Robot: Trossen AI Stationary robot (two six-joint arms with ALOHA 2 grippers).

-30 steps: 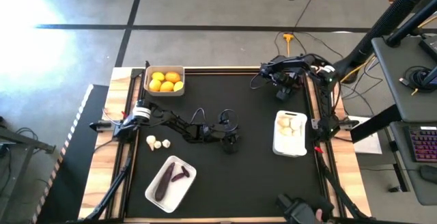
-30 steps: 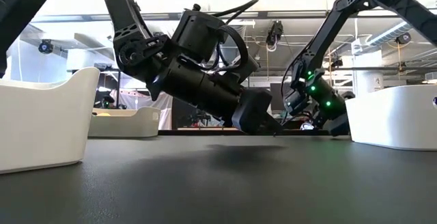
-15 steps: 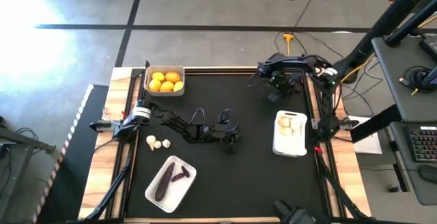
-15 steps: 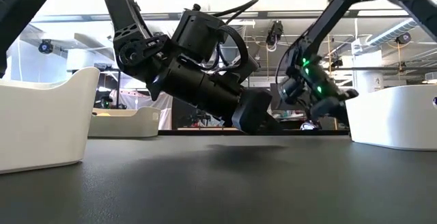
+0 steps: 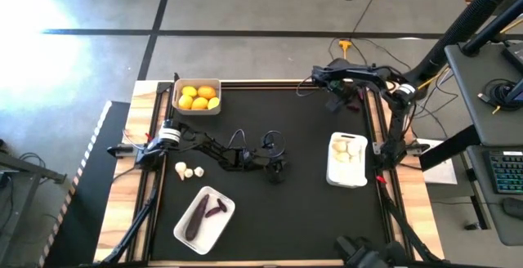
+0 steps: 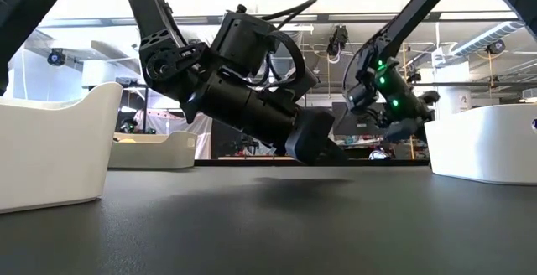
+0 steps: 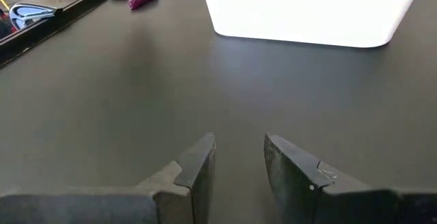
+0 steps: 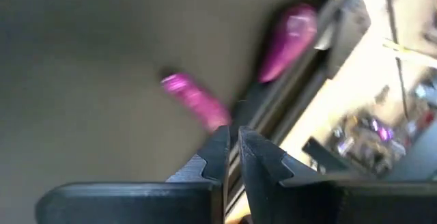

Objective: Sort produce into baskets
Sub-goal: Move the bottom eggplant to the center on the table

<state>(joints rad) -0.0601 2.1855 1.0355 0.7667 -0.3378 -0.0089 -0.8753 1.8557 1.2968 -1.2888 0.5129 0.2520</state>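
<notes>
Across the dark surface [image 5: 286,211] from the near-left eggplant basket [image 5: 225,219], the right jaws hover shut, seemingly empty, beside two stray small eggplants [image 8: 287,39] at the far-right edge; left jaws wait mid-surface, narrowly parted; picking one likely needs opening, lowering, regripping
</notes>
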